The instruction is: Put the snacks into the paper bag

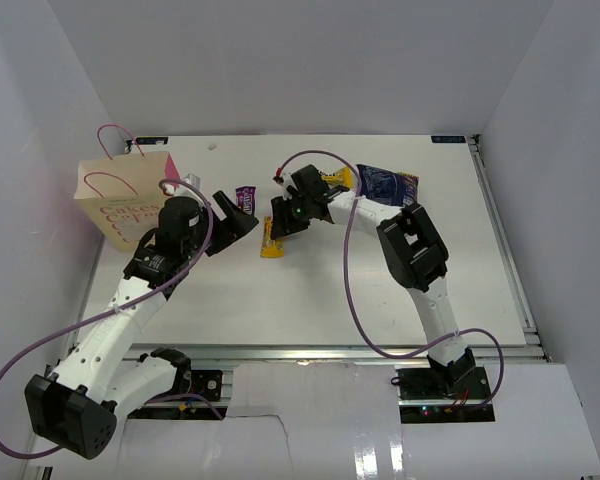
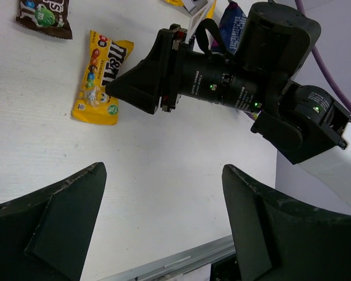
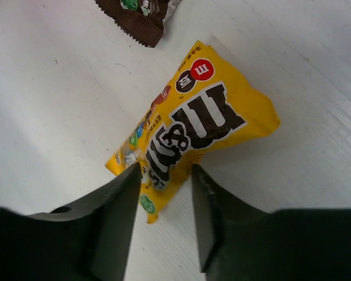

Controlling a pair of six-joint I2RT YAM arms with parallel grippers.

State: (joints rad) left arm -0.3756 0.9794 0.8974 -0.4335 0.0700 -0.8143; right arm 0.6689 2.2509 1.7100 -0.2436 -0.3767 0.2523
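A yellow candy packet (image 3: 199, 123) lies on the white table, its lower end between the fingers of my right gripper (image 3: 167, 175), which is closing on it. From above, the packet (image 1: 270, 240) sits mid-table under that gripper (image 1: 280, 228). My left gripper (image 2: 164, 193) hangs open over bare table, nothing between its fingers; from above it (image 1: 242, 215) sits just right of the paper bag (image 1: 130, 205), which stands at the back left. A dark brown packet (image 3: 140, 14) lies just beyond the yellow one. The dark blue snack bag (image 1: 385, 185) and another yellow packet (image 1: 338, 178) lie behind the right arm.
The table's metal front rail (image 2: 181, 260) shows below my left gripper. White walls close in the table on three sides. A purple cable (image 1: 350, 280) loops off the right arm over the table.
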